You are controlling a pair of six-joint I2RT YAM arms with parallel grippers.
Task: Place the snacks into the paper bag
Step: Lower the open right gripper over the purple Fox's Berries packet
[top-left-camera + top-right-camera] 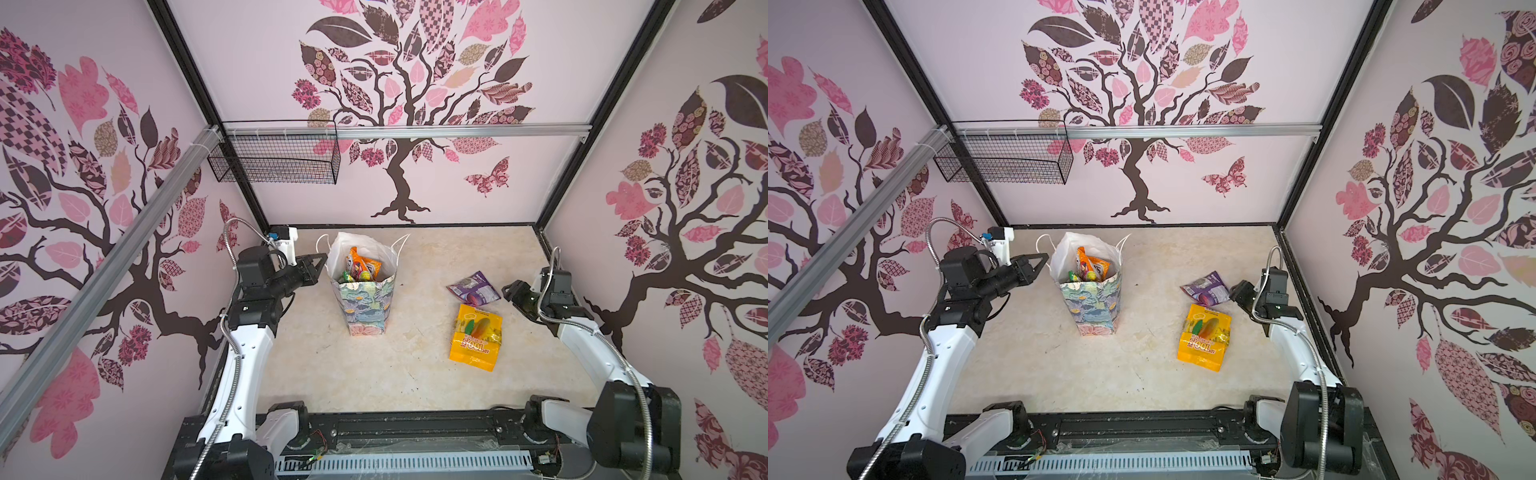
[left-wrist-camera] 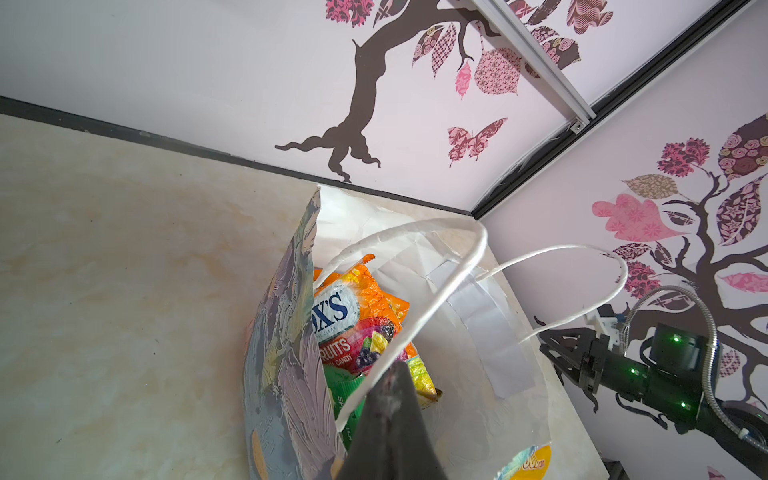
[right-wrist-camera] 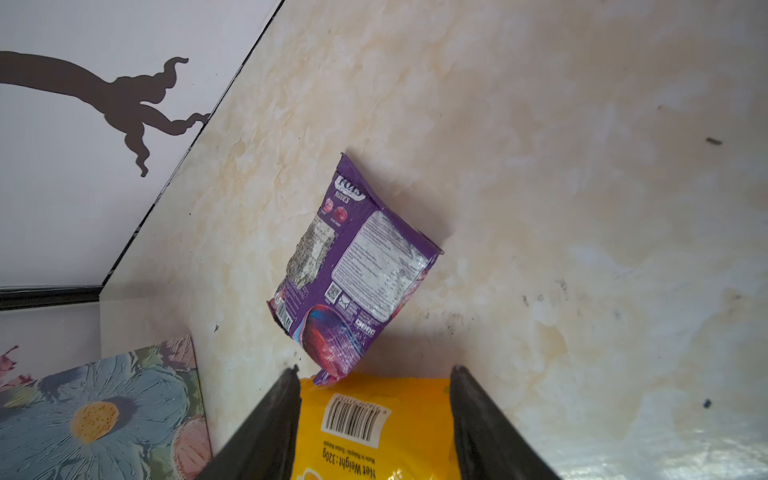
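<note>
1. The left hand (image 1: 321, 262) is clenched, its tips pressed together. In both top views it sits just beside the upper rim of the paper bag (image 1: 365, 309).
2. In the left wrist view a white cord handle (image 2: 457, 282) crosses right at this hand's tip. Whether the cord is pinched there cannot be told.
3. The paper bag stands upright on the counter (image 1: 415, 370) with its mouth open. It is directly in front of the left hand and well apart from the right hand (image 1: 508, 290).
4. Inside the bag, just beyond the left hand's tip, an orange packet (image 2: 361, 307) stands on end, with a green packet (image 2: 345, 388) beside it.
5. The right hand is released, its jaws apart and grasping nothing.
6. A purple packet (image 3: 357, 266) lies flat on the counter, back side up, straight ahead of the right hand and near its fingertips.
7. A yellow packet (image 3: 374, 436) lies on the counter beneath the right hand. It shows between the parted jaws in the right wrist view but is not gripped. The purple packet's corner reaches its edge.
</note>
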